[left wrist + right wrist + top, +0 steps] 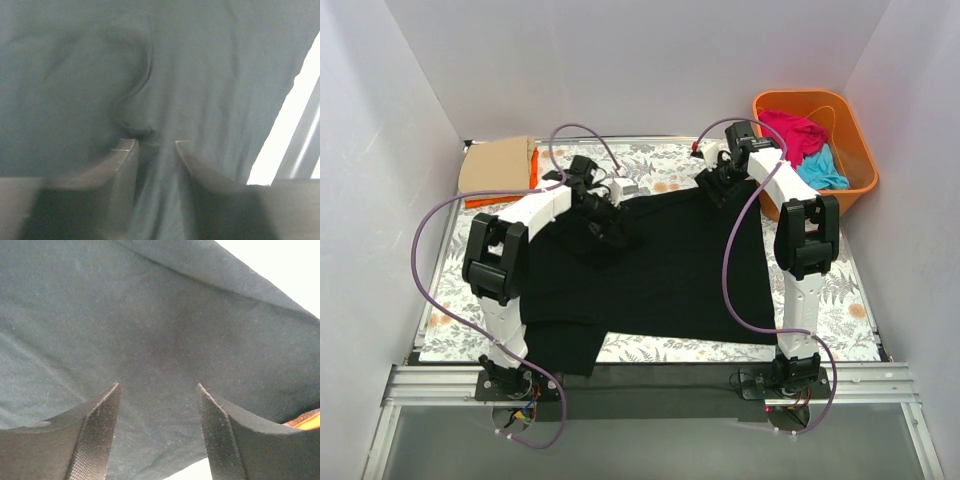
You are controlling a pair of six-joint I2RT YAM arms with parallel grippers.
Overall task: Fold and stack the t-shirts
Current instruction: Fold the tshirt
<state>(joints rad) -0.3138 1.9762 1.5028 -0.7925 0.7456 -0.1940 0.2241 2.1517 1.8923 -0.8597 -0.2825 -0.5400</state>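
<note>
left hand (155,144) open over black t-shirt (670,280), right hand (159,387) spread

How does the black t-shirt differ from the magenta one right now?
The black t-shirt lies spread across the floral sheet; the magenta t-shirt sits crumpled in the orange tub. The left hand and right hand are both down at the black t-shirt; neither touches the magenta t-shirt. Both are plain, single-coloured cloth.

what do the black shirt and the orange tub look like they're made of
Black shirt: soft knit cloth, matte; it lies limp and shows wrinkles and folds in the wrist views. Orange tub: probably rigid plastic, smooth with a slight sheen; its walls and rim hold a firm, rounded shape.
</note>
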